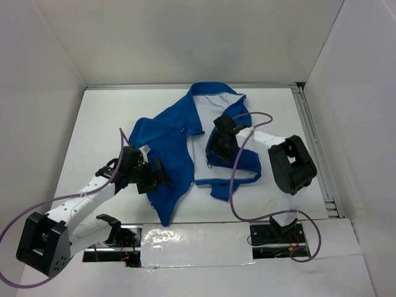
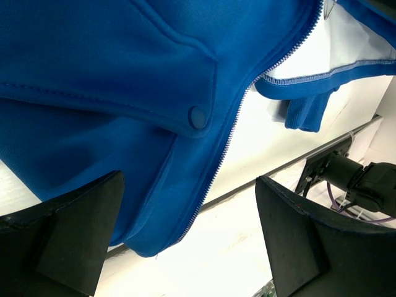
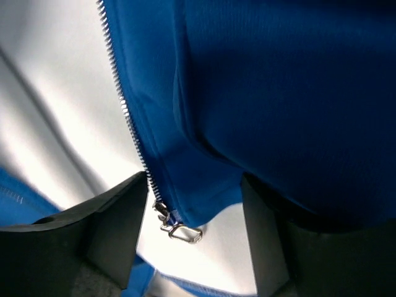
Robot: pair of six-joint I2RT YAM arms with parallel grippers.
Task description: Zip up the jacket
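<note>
Jacket under cable | left hand wide, empty | right hand astride hem, grip unclear

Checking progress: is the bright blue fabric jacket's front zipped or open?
Open: the blue fabric jacket lies spread, white lining exposed, zipper pull at one edge's bottom end.

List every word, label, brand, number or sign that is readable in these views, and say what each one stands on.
None: no view shows any readable text.
The jacket shows no label or logo in these views.
Its snap button looks plain.
The zipper pull has no mark that can be made out.
</note>
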